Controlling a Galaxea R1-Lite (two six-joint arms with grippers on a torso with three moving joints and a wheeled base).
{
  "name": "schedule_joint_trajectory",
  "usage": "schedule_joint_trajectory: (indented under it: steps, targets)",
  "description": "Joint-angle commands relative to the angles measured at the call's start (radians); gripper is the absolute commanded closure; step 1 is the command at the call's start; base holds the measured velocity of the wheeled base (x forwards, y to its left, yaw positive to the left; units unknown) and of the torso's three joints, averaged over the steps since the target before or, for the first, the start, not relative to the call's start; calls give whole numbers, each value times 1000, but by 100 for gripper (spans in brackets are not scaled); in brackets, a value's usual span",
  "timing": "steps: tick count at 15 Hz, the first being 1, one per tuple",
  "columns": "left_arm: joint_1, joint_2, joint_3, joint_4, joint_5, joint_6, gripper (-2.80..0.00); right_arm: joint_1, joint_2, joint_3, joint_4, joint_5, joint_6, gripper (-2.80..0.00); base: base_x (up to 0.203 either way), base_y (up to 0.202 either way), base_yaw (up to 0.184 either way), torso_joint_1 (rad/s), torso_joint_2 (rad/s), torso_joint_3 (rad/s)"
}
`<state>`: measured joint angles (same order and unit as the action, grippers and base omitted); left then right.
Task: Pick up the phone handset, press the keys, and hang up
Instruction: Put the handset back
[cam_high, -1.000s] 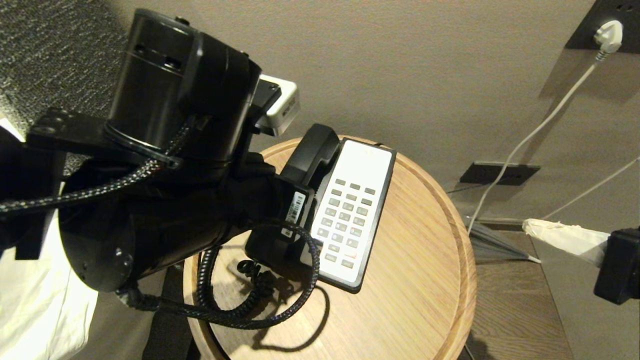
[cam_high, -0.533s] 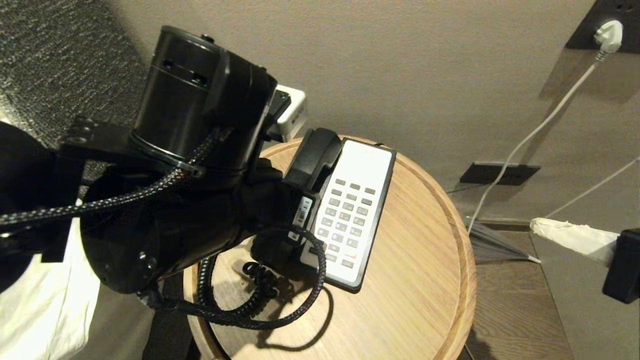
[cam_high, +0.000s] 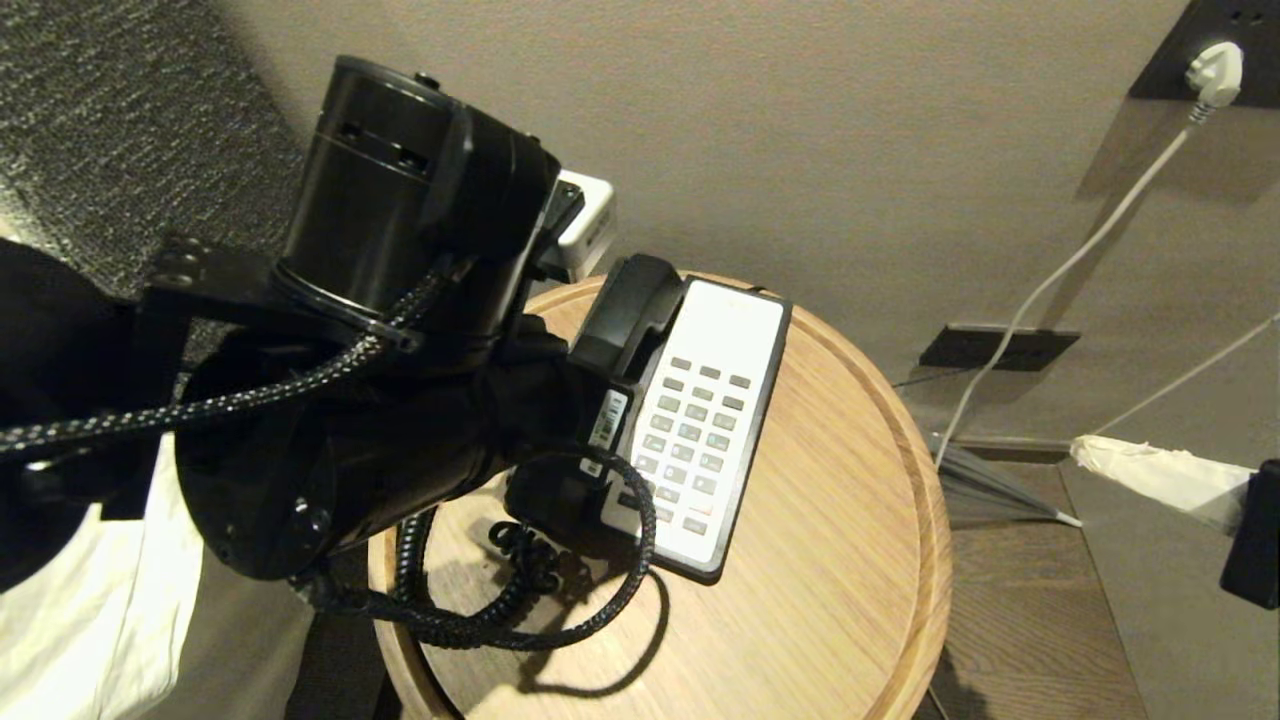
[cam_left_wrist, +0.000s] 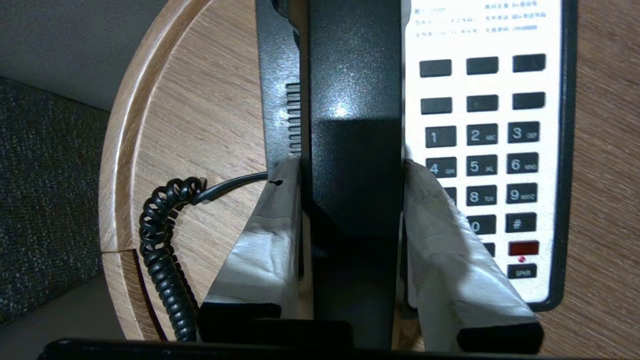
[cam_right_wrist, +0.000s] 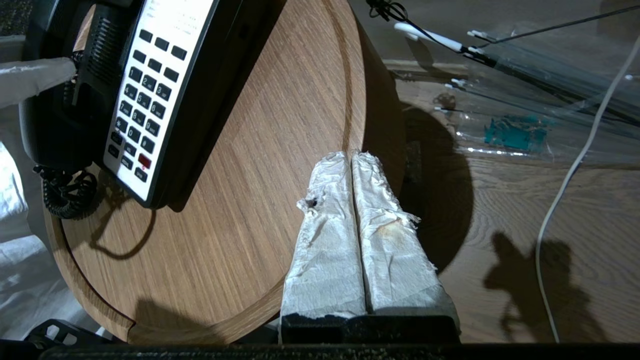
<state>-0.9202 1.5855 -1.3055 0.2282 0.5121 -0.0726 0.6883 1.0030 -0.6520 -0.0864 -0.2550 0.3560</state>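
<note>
On the round wooden table (cam_high: 820, 560), my left gripper (cam_left_wrist: 350, 170) clamps the long black plastic phone handset (cam_left_wrist: 355, 125) across its length; my right gripper (cam_right_wrist: 352, 157) waits clenched, well apart.

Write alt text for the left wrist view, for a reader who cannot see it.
The left gripper is closed on the black phone handset, one taped finger on each side. Beside it lies the phone base's white keypad, and the coiled cord trails over the round wooden table.
</note>
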Motion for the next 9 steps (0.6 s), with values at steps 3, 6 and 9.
schedule_joint_trajectory:
  steps: [3, 6, 9]
  targets:
    - [7, 10, -1, -2, 0, 0, 0, 0, -3, -1, -1, -1, 1, 0, 0, 0, 0, 0, 0, 0]
    - [7, 18, -3, -5, -3, 0, 0, 0, -4, 0, -1, -1, 1, 0, 0, 0, 0, 0, 0, 0]
    - [6, 28, -3, -18, -6, 0, 0, 0, -4, 0, -1, -1, 1, 0, 0, 0, 0, 0, 0, 0]
